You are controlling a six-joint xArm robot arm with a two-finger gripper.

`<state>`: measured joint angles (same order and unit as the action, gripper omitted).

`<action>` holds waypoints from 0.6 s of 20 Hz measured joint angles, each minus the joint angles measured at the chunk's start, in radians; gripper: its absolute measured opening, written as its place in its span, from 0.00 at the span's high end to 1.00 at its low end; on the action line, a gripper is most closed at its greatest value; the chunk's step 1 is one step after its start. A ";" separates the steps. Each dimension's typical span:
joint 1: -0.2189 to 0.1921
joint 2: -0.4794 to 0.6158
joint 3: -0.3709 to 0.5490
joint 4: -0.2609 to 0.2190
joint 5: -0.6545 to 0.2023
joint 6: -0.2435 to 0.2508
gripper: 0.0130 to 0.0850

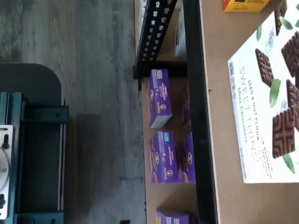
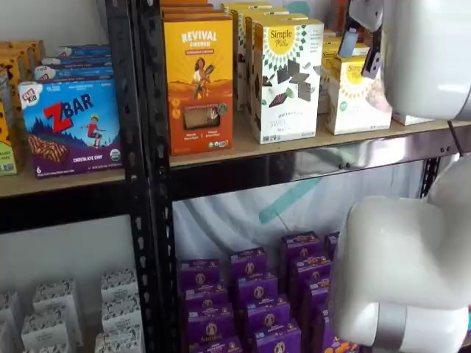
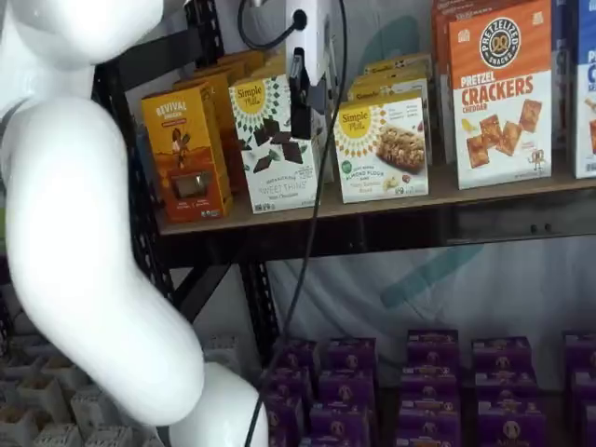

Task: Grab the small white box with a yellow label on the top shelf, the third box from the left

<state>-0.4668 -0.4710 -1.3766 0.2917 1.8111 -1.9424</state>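
The small white box point(image 3: 382, 149) with a yellow top and round Simple Mills logo stands on the top shelf point(image 3: 372, 228), right of the taller white Simple Mills box point(image 3: 275, 140). It also shows in a shelf view point(image 2: 358, 95), partly behind the arm. My gripper point(image 3: 302, 130) hangs in front of the shelf between these two boxes, just left of the small box and holding nothing. Its black fingers stand open. They also show in a shelf view point(image 2: 362, 55). The wrist view shows the tall box point(image 1: 266, 107) and the shelf board point(image 1: 219, 70), not the small box.
An orange Revival box point(image 3: 184, 154) stands at the shelf's left and an orange-and-white cracker box point(image 3: 498, 93) at the right. Purple boxes point(image 3: 419, 372) fill the lower level. My white arm point(image 3: 84, 233) and a black cable point(image 3: 312, 233) hang in front. A black upright point(image 2: 143, 184) is at the left.
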 joint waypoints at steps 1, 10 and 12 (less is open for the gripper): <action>0.004 0.005 -0.007 -0.006 0.003 0.002 0.00; 0.006 0.035 -0.036 -0.029 0.019 -0.003 0.00; -0.003 0.041 -0.040 -0.017 0.017 -0.008 0.00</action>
<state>-0.4700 -0.4304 -1.4169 0.2747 1.8283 -1.9500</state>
